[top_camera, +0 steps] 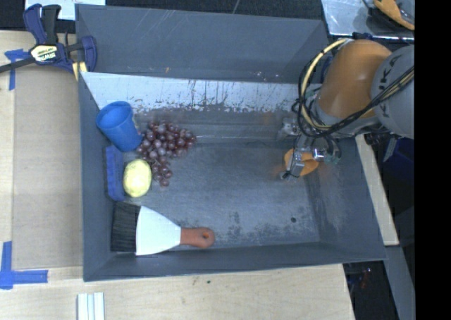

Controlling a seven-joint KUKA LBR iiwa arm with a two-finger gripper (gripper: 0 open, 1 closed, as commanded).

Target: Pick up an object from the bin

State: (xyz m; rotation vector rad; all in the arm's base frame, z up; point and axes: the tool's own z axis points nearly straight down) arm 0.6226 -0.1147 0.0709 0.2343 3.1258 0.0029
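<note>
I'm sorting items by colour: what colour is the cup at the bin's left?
The cup is blue, seen best in the camera view.

The things are carried by a grey metal bin (239, 199), and those lying on its floor are gathered along its left side. A blue cup (118, 125) is found in the far left corner with a bunch of dark red grapes (164, 145) just beside it, and a yellow lemon (137, 177) is set partly on a flat blue pad (113, 167). By the front wall a brush (159, 231) is laid flat, black bristles turned left and brown handle pointed right.
</note>
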